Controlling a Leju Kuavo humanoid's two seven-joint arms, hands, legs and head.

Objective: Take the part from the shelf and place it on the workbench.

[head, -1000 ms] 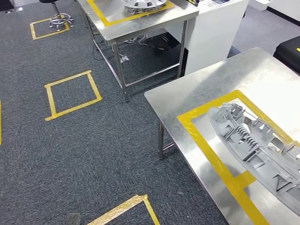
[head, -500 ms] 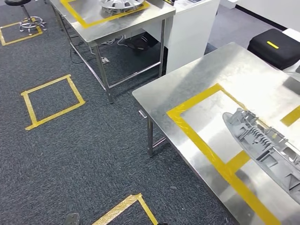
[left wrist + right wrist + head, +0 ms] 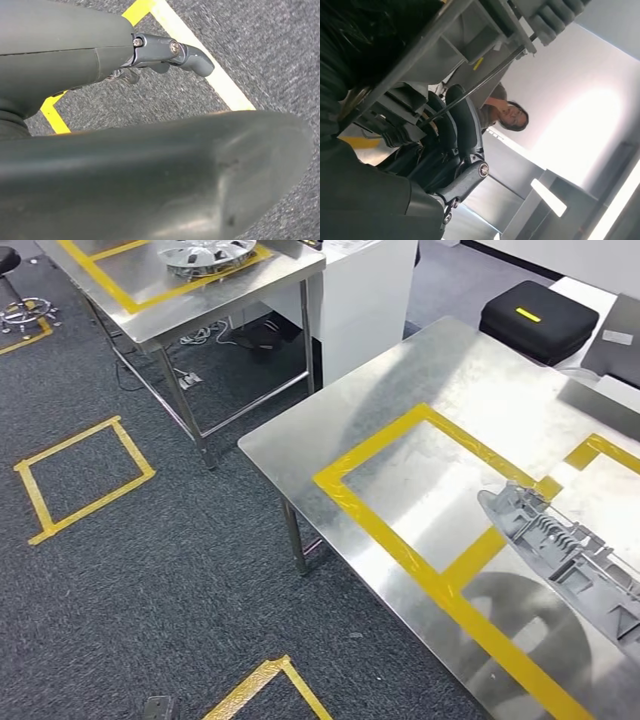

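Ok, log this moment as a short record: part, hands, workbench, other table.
part: long grey ribbed moulding, over the yellow-taped workbench
right hand: fingers curled around the part's underside
left hand: low over carpet, holding nothing seen; open or shut unclear
other table: carries a silver wheel cover

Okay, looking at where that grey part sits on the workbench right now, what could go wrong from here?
1. The long grey part runs off the head view's right edge, so its far end may overhang the workbench and tip.
2. The right hand grips its ribbed underside; the fingers might snag on release.
3. The part crosses the yellow tape, so it may land outside the marked box.
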